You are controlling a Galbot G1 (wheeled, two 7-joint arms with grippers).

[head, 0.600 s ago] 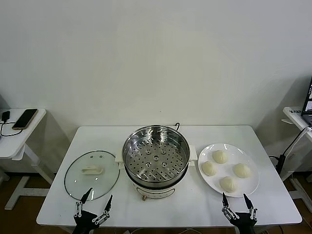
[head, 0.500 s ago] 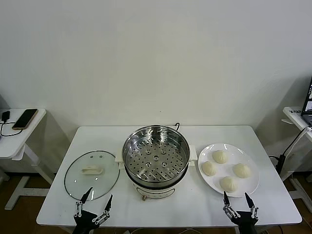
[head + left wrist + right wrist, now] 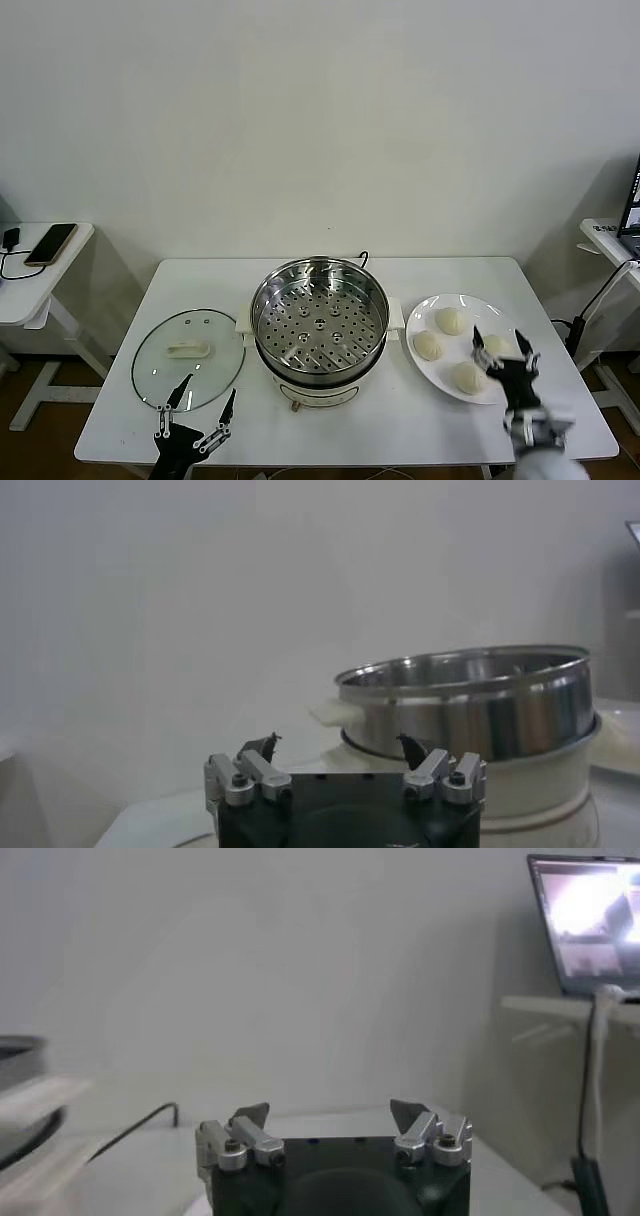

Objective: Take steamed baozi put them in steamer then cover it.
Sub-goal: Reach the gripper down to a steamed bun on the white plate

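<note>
Four pale steamed baozi lie on a white plate [image 3: 500,312] at the table's right: one at the back [image 3: 451,320], one on the left [image 3: 428,345], one at the front [image 3: 465,376], one on the right [image 3: 494,344] partly behind my right gripper. The steamer [image 3: 319,326] stands at the middle, open, its perforated tray bare; it also shows in the left wrist view [image 3: 470,695]. My right gripper [image 3: 504,346] is open and empty, raised above the plate's right side. My left gripper [image 3: 207,402] is open and empty at the table's front left edge.
The round glass lid [image 3: 188,357] lies flat on the table left of the steamer, just beyond my left gripper. A side table with a phone [image 3: 51,243] stands at the far left. A laptop [image 3: 588,918] sits on a stand to the right.
My right gripper has risen from the table's front right edge and moved forward over the plate's right side. The left gripper has barely moved.
</note>
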